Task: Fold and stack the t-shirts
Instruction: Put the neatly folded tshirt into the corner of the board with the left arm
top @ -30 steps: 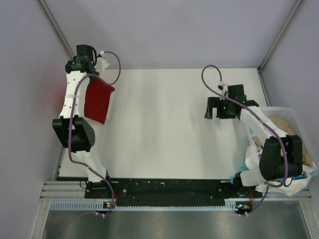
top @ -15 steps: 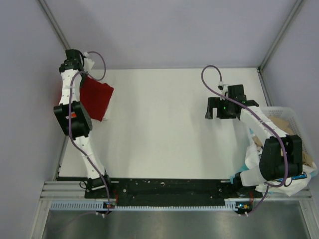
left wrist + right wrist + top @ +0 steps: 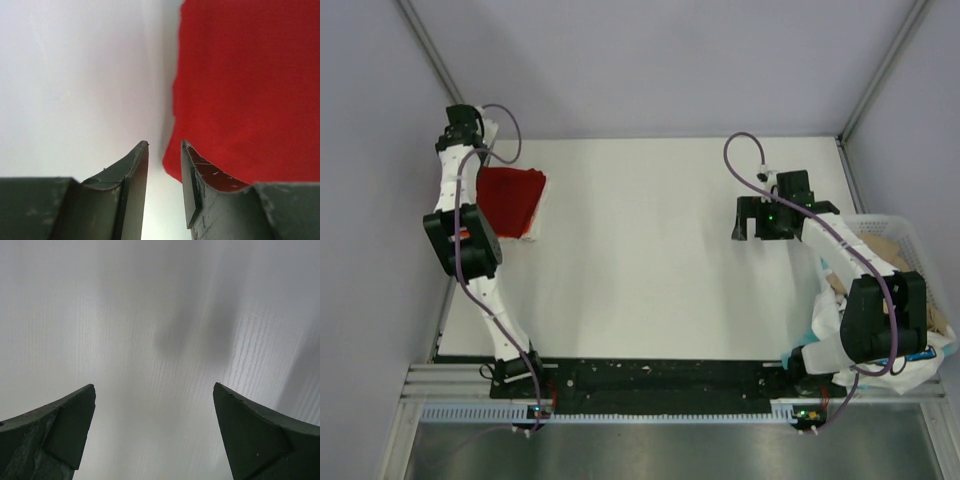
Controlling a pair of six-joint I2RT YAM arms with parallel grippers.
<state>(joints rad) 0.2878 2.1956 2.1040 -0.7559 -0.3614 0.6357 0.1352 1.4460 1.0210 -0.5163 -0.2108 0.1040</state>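
Here, white table point(image 3: 650, 260), pale walls point(image 3: 670, 60), red t-shirt point(image 3: 510, 200) far left

T-shirt point(image 3: 510, 200) lies far left on the table point(image 3: 650, 270), basket point(image 3: 886, 220) at right.

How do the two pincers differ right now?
The left pincer has its jaws only narrowly apart, while the right pincer gapes wide. The left is at the edge of the red t-shirt; the right hangs over bare table. Both hold nothing.
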